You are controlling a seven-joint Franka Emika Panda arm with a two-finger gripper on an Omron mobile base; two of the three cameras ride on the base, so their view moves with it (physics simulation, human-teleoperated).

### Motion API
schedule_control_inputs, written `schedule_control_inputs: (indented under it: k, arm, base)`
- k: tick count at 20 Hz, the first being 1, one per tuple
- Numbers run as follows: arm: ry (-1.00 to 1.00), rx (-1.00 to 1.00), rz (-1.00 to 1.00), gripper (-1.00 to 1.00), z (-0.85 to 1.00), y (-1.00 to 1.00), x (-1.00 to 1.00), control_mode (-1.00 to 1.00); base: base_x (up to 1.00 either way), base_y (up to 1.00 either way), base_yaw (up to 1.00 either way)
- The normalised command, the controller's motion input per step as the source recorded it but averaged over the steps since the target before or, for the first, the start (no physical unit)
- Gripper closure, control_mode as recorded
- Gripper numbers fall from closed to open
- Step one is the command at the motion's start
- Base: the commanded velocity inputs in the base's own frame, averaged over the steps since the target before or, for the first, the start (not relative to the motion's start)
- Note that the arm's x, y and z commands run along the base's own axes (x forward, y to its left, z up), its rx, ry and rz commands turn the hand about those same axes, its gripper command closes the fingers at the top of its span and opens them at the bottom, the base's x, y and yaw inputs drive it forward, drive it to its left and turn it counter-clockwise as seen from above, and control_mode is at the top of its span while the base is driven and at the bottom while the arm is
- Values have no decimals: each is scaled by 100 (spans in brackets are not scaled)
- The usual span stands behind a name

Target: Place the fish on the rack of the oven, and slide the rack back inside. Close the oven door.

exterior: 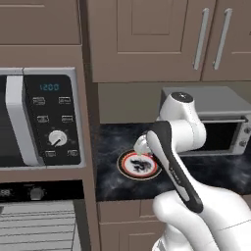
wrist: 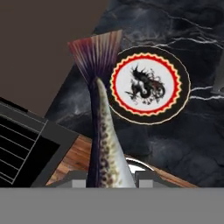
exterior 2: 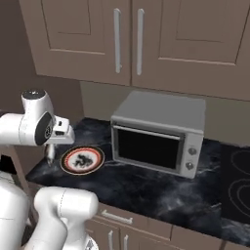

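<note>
Now we carry the fish [wrist: 103,140] in closed jaws beside the plate [wrist: 149,85] | next: swing toward the rack [exterior: 37,228], frame's lower left.

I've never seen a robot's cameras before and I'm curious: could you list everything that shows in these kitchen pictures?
fish: one, dark and speckled with a purplish tail, hanging from the gripper above the counter's edge
plate: one, white with red and black rim and dark emblem, on the counter
counter: one, black marbled
toaster oven: one, grey, on the counter right of the plate
microwave: one, silver and black, built in at left
oven: one, black control strip, pale ribbed cavity, below the microwave
cabinets: several, brown, above
stovetop: one, black, far right
gripper: one, white arm, holding the fish
</note>
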Motion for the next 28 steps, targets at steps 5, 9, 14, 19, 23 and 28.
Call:
schedule_control_inputs:
  k: [5,9,14,19,23,28]
  arm:
    - [0,0,0,100,0,0,0,100]
    - [0,0,0,100,0,0,0,100]
    - [0,0,0,100,0,0,0,100]
    - [0,0,0,100,0,0,0,100]
    - [0,0,0,100,0,0,0,100]
    - [0,0,0,100,0,0,0,100]
  base:
    - [0,-64,72]
    - [-5,-66,66]
    - [-1,-20,56]
    - [0,8,38]
    - [0,45,27]
    - [0,71,22]
